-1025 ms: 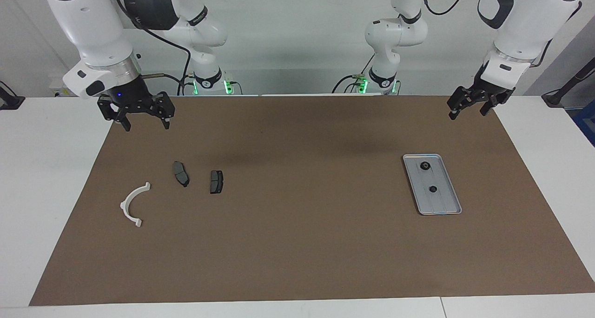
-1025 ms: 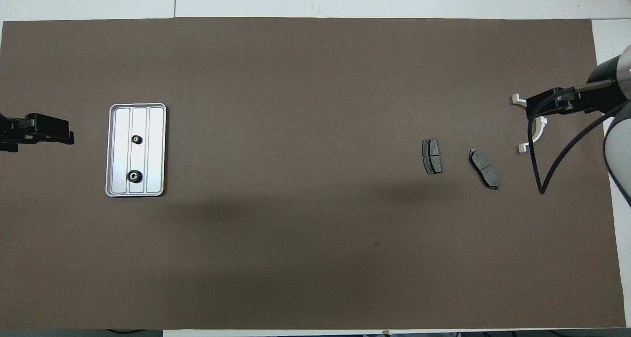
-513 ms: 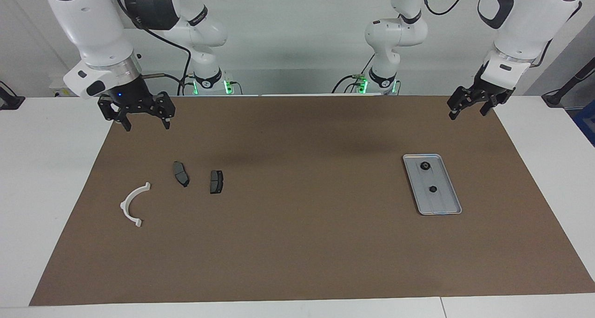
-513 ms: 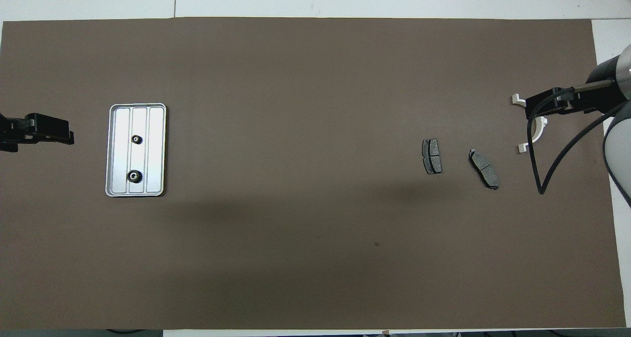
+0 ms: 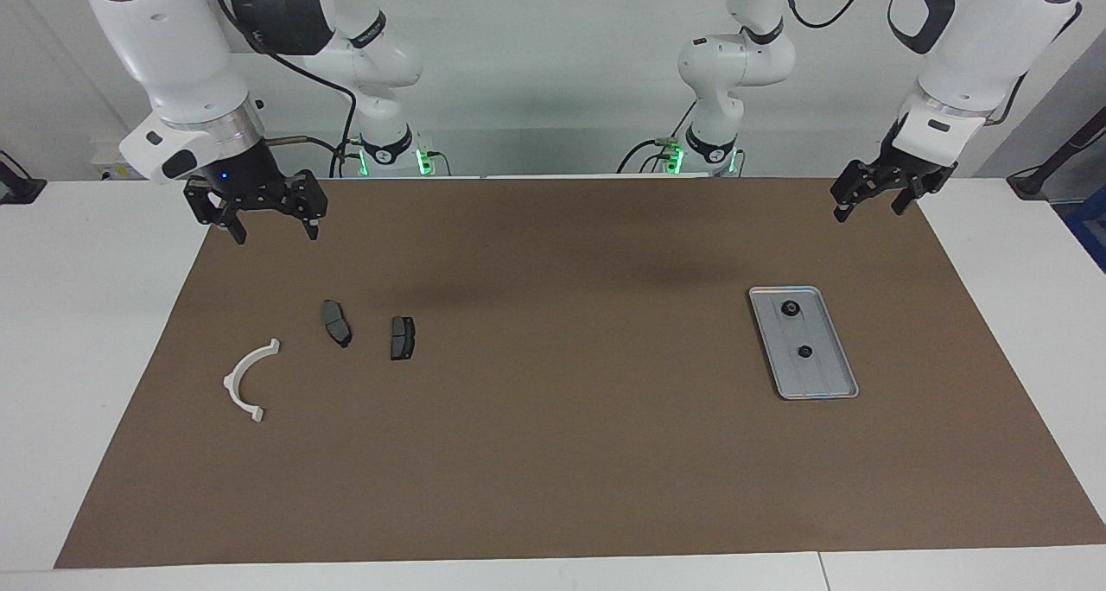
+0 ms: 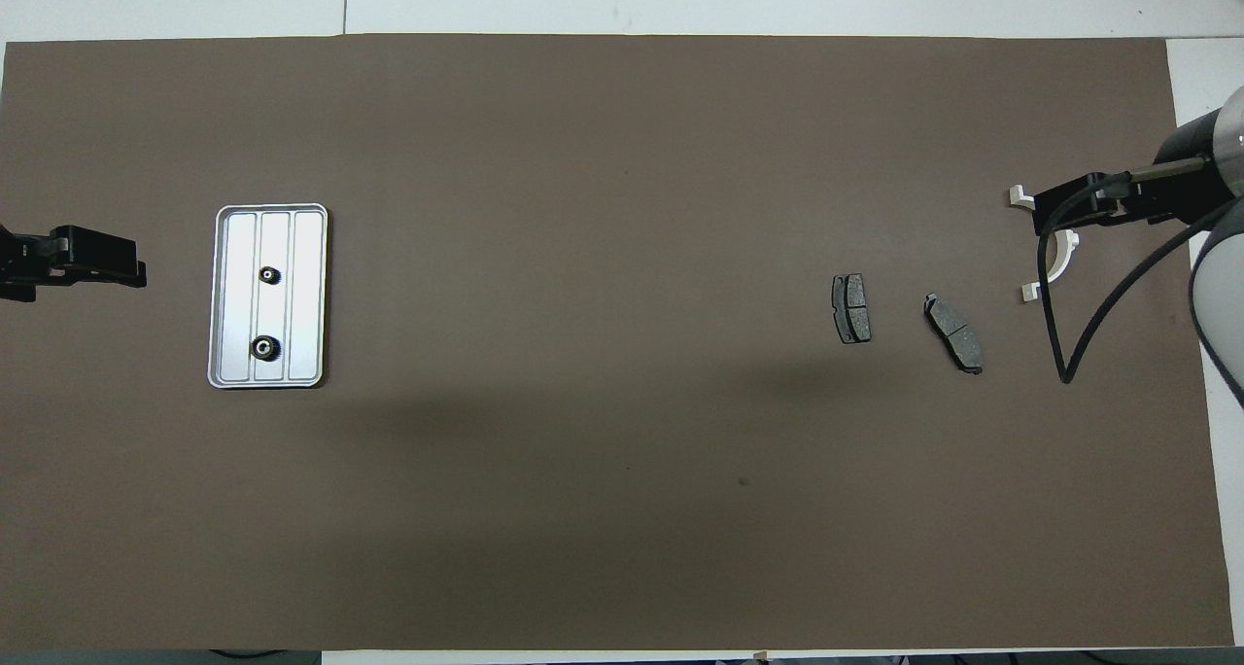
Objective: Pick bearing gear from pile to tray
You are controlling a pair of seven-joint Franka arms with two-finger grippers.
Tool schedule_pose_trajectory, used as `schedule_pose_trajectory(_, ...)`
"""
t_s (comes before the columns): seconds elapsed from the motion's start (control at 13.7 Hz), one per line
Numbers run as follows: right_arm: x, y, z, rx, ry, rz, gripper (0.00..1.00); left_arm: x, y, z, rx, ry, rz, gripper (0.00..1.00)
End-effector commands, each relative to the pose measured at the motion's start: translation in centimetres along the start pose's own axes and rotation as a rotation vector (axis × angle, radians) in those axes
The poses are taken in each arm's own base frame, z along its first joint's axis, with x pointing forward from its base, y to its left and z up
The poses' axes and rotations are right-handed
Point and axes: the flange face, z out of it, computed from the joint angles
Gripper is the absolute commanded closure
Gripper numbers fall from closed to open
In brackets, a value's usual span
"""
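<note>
nothing has visibly shifted: two bearing gears [image 5: 796, 330] lie in the tray [image 5: 834, 375], well apart from both empty, seemingly open grippers, left gripper [image 5: 868, 202] and right gripper [image 5: 271, 227], at the table [image 5: 553, 453] corners.

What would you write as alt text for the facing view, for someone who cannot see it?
Two white robot arms hang raised over a brown mat, the right gripper open and empty, the left gripper over the mat's edge. A silver tray holds two small black gears; toward the right arm's end lie two dark plates and a white half-ring.
</note>
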Motion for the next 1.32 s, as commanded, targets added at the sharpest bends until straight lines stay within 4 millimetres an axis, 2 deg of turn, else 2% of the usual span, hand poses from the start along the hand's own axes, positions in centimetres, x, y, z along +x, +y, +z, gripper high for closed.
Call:
schedule_pose_trajectory(0.0,-0.4,-0.3,-0.3,0.033,-0.005,-0.004,0.00,-0.7,-0.2,-0.5,0.013,0.000,0.008,0.00)
schedule_pose_trajectory(0.88,-0.5,-0.4,-0.4,0.045,0.000,-0.001,0.00,-0.7,-0.1,-0.5,0.013,0.000,0.008,0.00)
schedule_pose_trajectory(0.95,-0.9,-0.6,-0.6,0.041,0.007,0.001,0.00,-0.7,-0.1,-0.5,0.013,0.000,0.008,0.00)
schedule_pose_trajectory(1.1,-2.6,-0.7,0.5,0.043,0.017,0.008,0.00,-0.7,-0.1,-0.5,0.013,0.000,0.008,0.00)
schedule_pose_trajectory(1.24,-4.6,-0.4,0.5,0.053,0.041,0.024,0.00,-0.7,-0.1,-0.5,0.013,0.000,0.008,0.00)
